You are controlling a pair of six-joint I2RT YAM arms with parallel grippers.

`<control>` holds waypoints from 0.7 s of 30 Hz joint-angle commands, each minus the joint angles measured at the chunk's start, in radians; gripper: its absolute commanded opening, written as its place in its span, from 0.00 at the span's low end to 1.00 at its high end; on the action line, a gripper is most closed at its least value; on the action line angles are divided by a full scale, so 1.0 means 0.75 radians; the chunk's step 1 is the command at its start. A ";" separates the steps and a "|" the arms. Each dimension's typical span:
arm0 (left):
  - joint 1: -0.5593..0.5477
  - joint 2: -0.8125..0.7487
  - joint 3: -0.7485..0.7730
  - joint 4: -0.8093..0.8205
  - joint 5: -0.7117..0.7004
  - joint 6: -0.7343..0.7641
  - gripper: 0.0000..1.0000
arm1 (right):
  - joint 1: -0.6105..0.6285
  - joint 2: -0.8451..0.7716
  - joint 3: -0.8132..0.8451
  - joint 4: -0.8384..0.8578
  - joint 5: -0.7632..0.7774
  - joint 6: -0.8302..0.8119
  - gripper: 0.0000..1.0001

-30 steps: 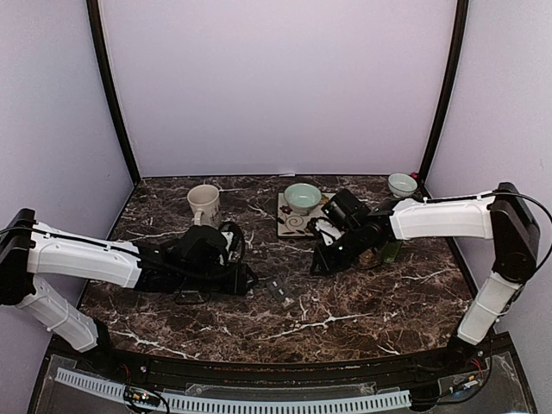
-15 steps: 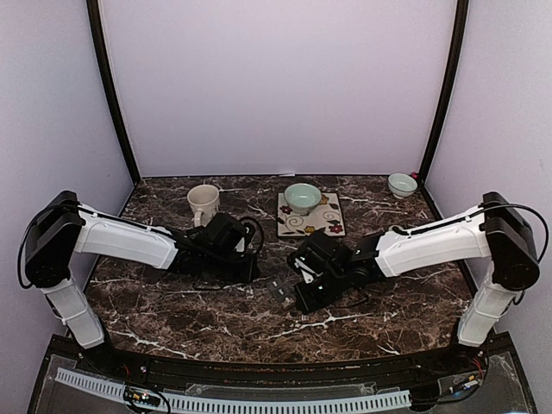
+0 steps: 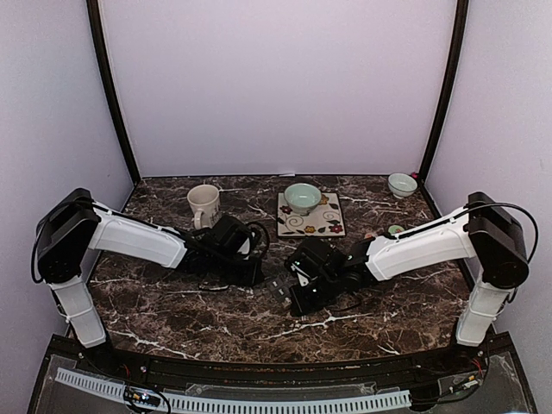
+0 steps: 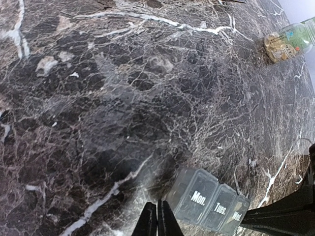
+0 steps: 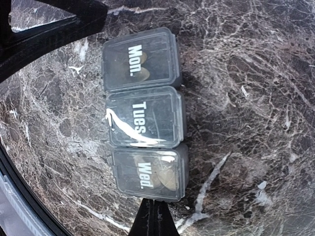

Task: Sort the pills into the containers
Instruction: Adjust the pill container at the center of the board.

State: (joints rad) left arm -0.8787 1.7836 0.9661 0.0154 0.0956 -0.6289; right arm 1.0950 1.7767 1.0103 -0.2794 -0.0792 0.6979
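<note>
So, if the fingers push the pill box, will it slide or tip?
Probably slide: the pill box lies flat on the smooth marble table. Thin plastic, so likely light; a push at one end may turn it.

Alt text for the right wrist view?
A dark grey translucent plastic strip of three lidded compartments, marked Mon., Tues. and Wed., lies closed on the dark marble table. Tan-brown pills show through the Mon. and Wed. lids; the shut right gripper points at the Wed. end.
</note>
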 commanded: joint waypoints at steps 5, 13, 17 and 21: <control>0.010 0.039 0.066 0.020 0.062 0.037 0.07 | 0.010 0.049 0.010 0.036 0.007 0.017 0.00; 0.010 0.047 0.055 0.010 0.057 0.041 0.07 | -0.003 0.061 0.017 0.037 0.031 0.012 0.00; 0.010 0.059 0.055 0.011 0.061 0.043 0.07 | -0.018 0.061 0.025 0.033 0.037 0.007 0.00; 0.010 0.068 0.051 0.012 0.069 0.044 0.07 | -0.034 0.060 0.033 0.026 0.042 0.003 0.00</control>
State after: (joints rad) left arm -0.8787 1.8252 0.9955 0.0288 0.1352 -0.6125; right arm 1.0832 1.8072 1.0134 -0.2668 -0.0696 0.6979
